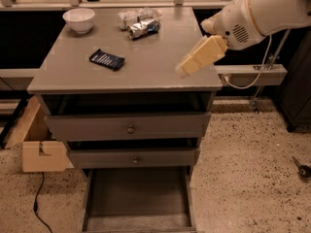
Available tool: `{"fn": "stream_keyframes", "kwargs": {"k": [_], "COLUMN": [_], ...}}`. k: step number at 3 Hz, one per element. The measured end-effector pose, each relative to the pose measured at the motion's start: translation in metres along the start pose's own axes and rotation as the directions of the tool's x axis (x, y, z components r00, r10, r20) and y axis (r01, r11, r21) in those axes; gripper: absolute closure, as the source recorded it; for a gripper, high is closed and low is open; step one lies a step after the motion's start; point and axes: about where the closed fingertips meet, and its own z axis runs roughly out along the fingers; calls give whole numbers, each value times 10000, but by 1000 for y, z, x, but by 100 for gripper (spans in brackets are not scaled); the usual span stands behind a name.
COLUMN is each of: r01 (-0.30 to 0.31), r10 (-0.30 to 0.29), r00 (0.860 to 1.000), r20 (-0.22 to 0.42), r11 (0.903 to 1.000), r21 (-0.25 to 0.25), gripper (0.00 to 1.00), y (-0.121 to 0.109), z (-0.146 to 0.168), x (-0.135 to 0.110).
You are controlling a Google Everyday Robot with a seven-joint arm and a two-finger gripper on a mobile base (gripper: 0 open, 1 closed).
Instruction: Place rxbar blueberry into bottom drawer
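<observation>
Nothing placed yet -- our cream gripper [198, 58], open or closed we cannot tell, hangs well apart from the flat navy-blue rxbar blueberry [107, 59]; the wide grey bottom drawer [138, 198] stands open.

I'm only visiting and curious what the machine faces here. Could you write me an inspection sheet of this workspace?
Surface: grey cabinet top, flat.
Job's things: rxbar blueberry lies flat on the top, left of centre; bottom drawer pulled open, nothing seen inside.
Clutter: white bowl back left; clear plastic bottle and silver can back centre.
Grippers: gripper above the top's right front part, apart from the bar.
Cables: black cable on floor, left.
Surroundings: cardboard box beside cabinet; speckled floor.
</observation>
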Motion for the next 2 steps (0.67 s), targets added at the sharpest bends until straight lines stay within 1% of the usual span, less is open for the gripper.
{"fn": "stream_keyframes", "kwargs": {"k": [1,2], "r01": [-144,-144], "r10": [146,145], "r00": [9924,9924], "r20": [1224,1224], "r11": [9999,9999], "r21": [-23,-24], "gripper": [0,0], "y": [-22,-22], "z": [36,36], "x": [-45,-45]}}
